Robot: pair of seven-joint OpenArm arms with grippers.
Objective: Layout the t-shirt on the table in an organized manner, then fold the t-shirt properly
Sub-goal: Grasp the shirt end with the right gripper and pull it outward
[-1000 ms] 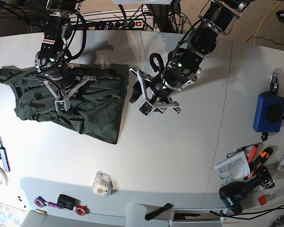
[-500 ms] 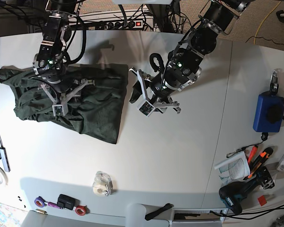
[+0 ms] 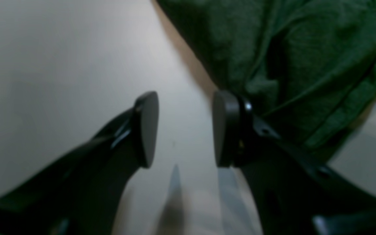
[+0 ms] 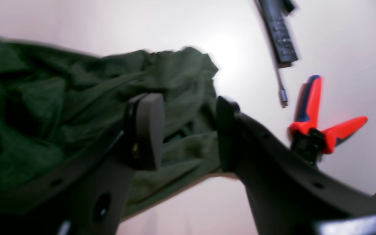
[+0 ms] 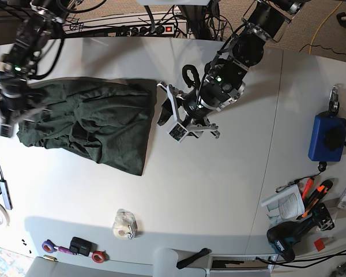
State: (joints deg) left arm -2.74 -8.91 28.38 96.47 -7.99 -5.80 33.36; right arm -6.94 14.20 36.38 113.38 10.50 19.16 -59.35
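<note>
Left wrist view: left gripper, jaws parted and empty, over bare table; t-shirt fills the upper right. Right wrist view: right gripper, jaws apart, nothing held, above the shirt's edge; red pliers at right. Base view: the right gripper has shifted from mid-shirt to the far left edge; open table lies lower centre.
</note>
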